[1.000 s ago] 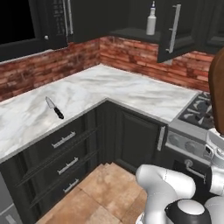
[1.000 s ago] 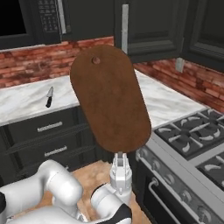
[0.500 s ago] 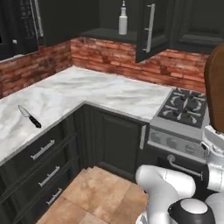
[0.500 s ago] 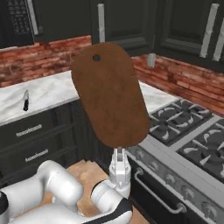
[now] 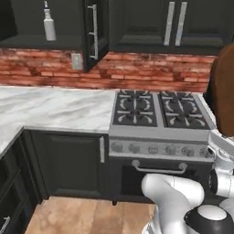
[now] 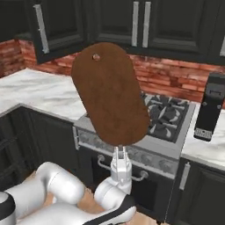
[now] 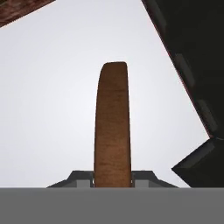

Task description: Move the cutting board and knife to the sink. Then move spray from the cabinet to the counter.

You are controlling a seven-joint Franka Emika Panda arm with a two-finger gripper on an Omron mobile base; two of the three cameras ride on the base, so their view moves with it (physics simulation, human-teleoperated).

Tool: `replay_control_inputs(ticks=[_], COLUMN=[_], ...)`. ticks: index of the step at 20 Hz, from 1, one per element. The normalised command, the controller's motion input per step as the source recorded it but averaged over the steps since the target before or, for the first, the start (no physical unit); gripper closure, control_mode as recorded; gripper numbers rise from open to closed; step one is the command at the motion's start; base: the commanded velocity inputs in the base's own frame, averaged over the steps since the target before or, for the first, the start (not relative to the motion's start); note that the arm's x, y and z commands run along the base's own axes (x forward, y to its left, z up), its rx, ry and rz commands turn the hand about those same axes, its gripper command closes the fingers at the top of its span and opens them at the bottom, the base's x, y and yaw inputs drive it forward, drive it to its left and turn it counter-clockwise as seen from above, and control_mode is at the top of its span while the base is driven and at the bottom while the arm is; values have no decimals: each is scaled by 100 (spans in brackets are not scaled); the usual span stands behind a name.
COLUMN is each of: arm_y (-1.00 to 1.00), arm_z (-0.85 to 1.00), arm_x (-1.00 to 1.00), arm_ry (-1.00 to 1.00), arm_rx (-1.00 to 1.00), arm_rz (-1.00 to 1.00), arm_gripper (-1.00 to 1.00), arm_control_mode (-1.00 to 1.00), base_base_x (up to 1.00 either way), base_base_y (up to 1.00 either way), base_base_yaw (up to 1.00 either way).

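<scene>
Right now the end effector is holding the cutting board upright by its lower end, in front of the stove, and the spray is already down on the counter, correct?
Not quite. The spray stands in the open cabinet, as the left base view shows, not on the counter. The rest holds: the end effector grips the upright cutting board by its lower end, in front of the stove.

A rendered home kitchen: gas stove (image 5: 156, 109) with black burner grates and an oven door (image 5: 157, 176) set between dark lower cabinets (image 5: 68, 164), white marble counter (image 5: 55, 109) backed by red brick (image 5: 151, 73), charcoal wall cabinets (image 6: 132, 24) with metal handles overhead, wood-look floor (image 5: 87, 217) below.
</scene>
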Motion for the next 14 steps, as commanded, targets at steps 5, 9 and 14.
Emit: replay_control_inputs(ticks=[5, 9, 14], arm_y=[0, 0, 0], arm_z=[0, 0, 0], arm_x=[0, 0, 0], arm_ry=[0, 0, 0], arm_rx=[0, 0, 0], arm_rz=[0, 0, 0], arm_gripper=[100, 100, 100], arm_control_mode=[100, 100, 100], base_base_x=[-11, -24, -29], base_base_y=[0, -4, -2], base_base_yaw=[-70, -54, -48])
